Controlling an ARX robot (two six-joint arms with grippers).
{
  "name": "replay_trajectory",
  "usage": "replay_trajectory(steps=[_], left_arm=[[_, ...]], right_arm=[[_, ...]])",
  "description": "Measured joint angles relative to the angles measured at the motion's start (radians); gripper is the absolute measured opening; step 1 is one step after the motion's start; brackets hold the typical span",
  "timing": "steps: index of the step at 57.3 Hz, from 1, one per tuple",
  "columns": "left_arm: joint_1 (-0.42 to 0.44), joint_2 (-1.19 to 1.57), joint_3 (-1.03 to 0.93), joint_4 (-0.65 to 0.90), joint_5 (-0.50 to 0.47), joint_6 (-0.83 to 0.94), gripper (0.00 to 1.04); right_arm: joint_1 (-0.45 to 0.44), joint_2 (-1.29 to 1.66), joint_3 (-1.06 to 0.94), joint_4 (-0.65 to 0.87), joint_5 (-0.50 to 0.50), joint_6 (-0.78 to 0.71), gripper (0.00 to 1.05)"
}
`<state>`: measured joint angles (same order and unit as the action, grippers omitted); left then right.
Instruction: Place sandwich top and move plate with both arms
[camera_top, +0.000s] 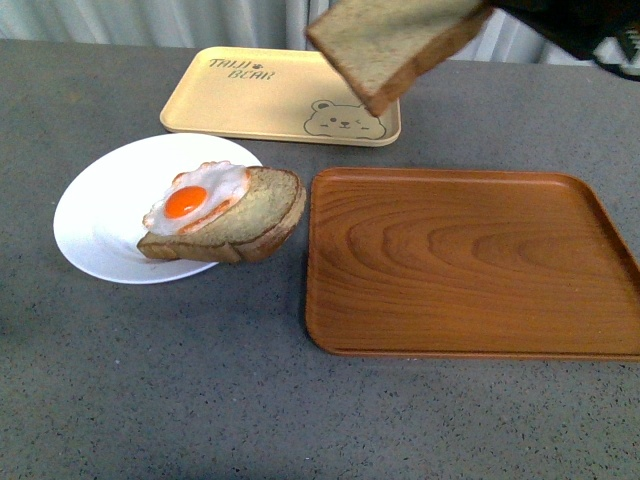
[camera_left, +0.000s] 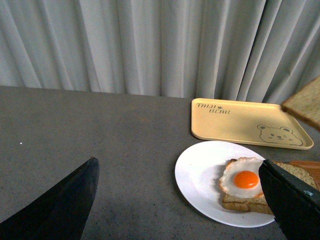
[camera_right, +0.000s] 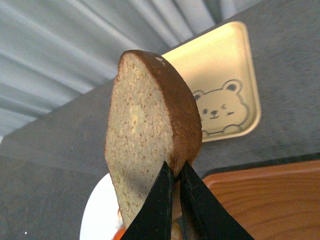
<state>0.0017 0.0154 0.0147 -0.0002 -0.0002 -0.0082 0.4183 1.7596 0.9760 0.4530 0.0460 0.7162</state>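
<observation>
The sandwich top (camera_top: 390, 45), a squarish brown speckled slice, hangs tilted in the air above the far middle of the table, to the right of the plate. My right gripper (camera_right: 175, 170) is shut on its crust edge, and the slice (camera_right: 150, 135) takes up the middle of that view. The white plate (camera_top: 100, 215) lies at the left with a round-ended bread slice (camera_top: 255, 215) overhanging its right rim and a fried egg (camera_top: 200, 195) on top. My left gripper (camera_left: 178, 162) is open and empty, low over the table beside the plate (camera_left: 200, 175). It does not show in the front view.
A pale yellow bear tray (camera_top: 270, 95) lies at the back, behind the plate. A large brown wood-grain tray (camera_top: 470, 260) lies empty right of the plate, close to the overhanging bread. Grey curtains (camera_left: 150, 45) hang behind the table.
</observation>
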Motion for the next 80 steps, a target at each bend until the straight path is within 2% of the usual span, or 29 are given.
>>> replay_trajectory(steps=[10, 16, 36, 54, 61, 66, 80], left_arm=[[0.000, 0.000, 0.000, 0.000, 0.000, 0.000, 0.96], [0.000, 0.000, 0.000, 0.000, 0.000, 0.000, 0.96], [0.000, 0.000, 0.000, 0.000, 0.000, 0.000, 0.96], [0.000, 0.000, 0.000, 0.000, 0.000, 0.000, 0.96], [0.000, 0.000, 0.000, 0.000, 0.000, 0.000, 0.96], [0.000, 0.000, 0.000, 0.000, 0.000, 0.000, 0.96], [0.000, 0.000, 0.000, 0.000, 0.000, 0.000, 0.96]], right_arm=[[0.139, 0.205, 0.166, 0.003, 0.034, 0.047, 0.02], [0.187, 0.268, 0.220, 0.003, 0.047, 0.076, 0.02], [0.279, 0.276, 0.171, -0.048, 0.117, 0.106, 0.02], [0.295, 0.259, 0.087, -0.072, 0.141, 0.122, 0.02], [0.294, 0.205, 0.042, -0.051, 0.163, 0.122, 0.26], [0.279, 0.137, 0.008, -0.029, 0.195, 0.122, 0.49], [0.206, 0.045, -0.082, -0.015, 0.306, 0.105, 0.88]])
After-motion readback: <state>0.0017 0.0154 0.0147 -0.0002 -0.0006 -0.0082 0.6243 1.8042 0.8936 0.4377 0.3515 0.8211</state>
